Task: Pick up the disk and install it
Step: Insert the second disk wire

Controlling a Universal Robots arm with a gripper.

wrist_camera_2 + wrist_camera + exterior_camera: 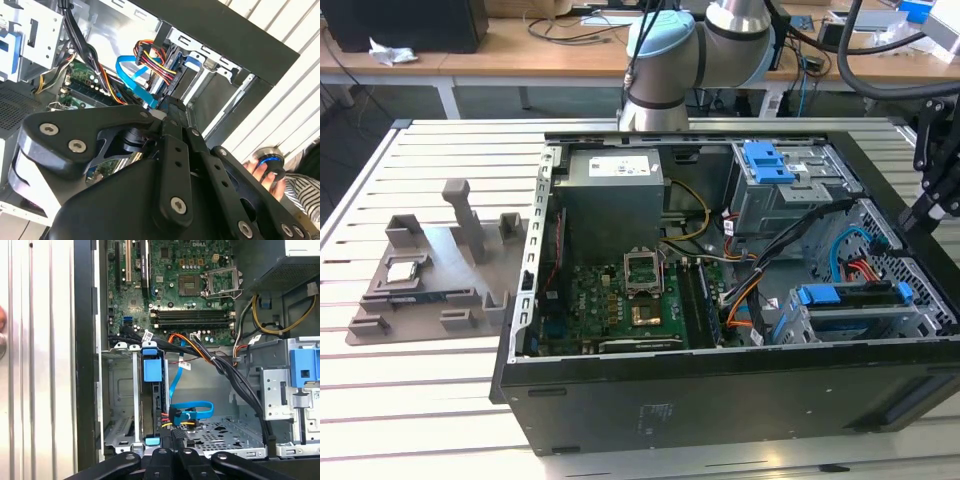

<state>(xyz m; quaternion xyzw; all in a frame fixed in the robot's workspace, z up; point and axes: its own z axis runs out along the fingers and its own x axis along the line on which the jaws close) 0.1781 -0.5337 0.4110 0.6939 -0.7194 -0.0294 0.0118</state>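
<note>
The disk (848, 297) stands on edge in a slot of the metal drive cage (790, 320) at the case's corner on the exterior view's right. In the first wrist view the disk (158, 400) shows as a thin dark slab with a blue rail tab. Red and blue cables (187, 415) run to its end. My gripper (917, 212) hangs above the case's edge on the exterior view's right, apart from the disk. In the first wrist view the gripper (173, 454) has its two middle fingers pressed together, with nothing between them.
The open computer case (720, 400) lies on a slatted table. A bare blue bracket (768, 160) sits on the upper cage. A grey fixture tray (430, 290) holds a small chip (400, 268). A person's hand (262, 172) rests by a blue-ringed button.
</note>
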